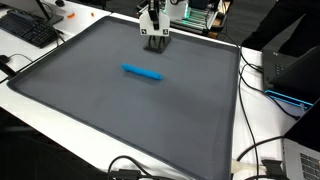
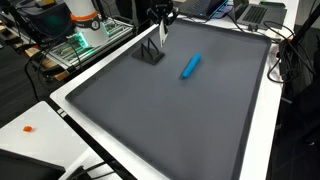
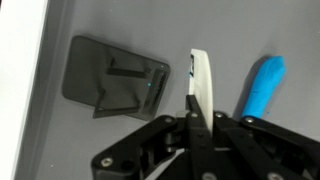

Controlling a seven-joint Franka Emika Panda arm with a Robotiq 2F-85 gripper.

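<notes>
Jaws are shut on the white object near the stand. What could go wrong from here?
1. The white object sticks far out of the jaws, so it could pivot or slip.
2. The dark stand lies close beside it; coming down off-line might knock it.
3. The blue object could roll if brushed.

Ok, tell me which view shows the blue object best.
An exterior view: the blue object lies whole and side-on on the grey mat. In an exterior view it is whole too, but foreshortened and smaller. The wrist view shows it close, its lower end hidden behind the jaws.
</notes>
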